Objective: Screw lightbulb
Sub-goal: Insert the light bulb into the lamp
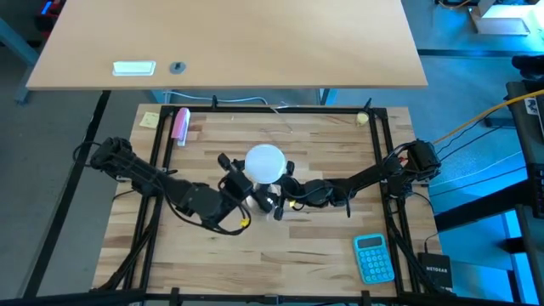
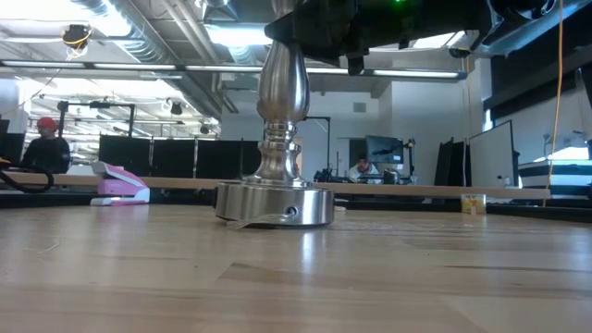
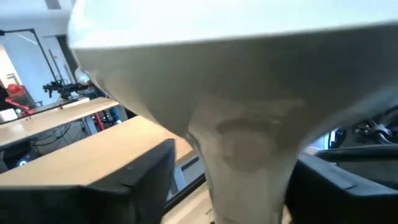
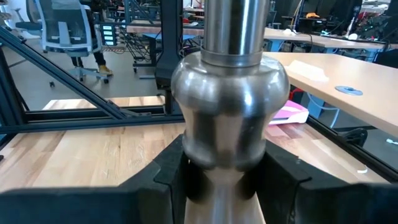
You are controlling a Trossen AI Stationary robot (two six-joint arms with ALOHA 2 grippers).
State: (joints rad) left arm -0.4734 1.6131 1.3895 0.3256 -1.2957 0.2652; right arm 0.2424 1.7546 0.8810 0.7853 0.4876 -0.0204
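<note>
The white frosted lightbulb (image 1: 265, 163) sits on top of the silver lamp stand (image 2: 276, 139), whose round base (image 2: 275, 205) rests on the wooden table. In the left wrist view, the bulb's globe (image 3: 236, 56) tapers down to its neck (image 3: 242, 162). My left gripper (image 1: 246, 180) is open, with one finger on either side of that neck. A strip of table shows between one finger (image 3: 124, 180) and the neck. My right gripper (image 1: 276, 194) is shut on the stand's stem. My right gripper pinches the lamp stand's narrow stem (image 4: 214, 190), just under its rounded bulge (image 4: 227, 118), between its two fingers (image 4: 168, 180). The fingers come in level from the table's right side and lie across the stem. The stand is upright, with its base on the table.
A pink stapler (image 1: 180, 124) and a yellow note (image 1: 150, 119) lie at the far left. A blue calculator (image 1: 374, 257) lies at the near right. A black frame (image 1: 387, 144) edges the table. People are in the room beyond the table (image 2: 46, 148).
</note>
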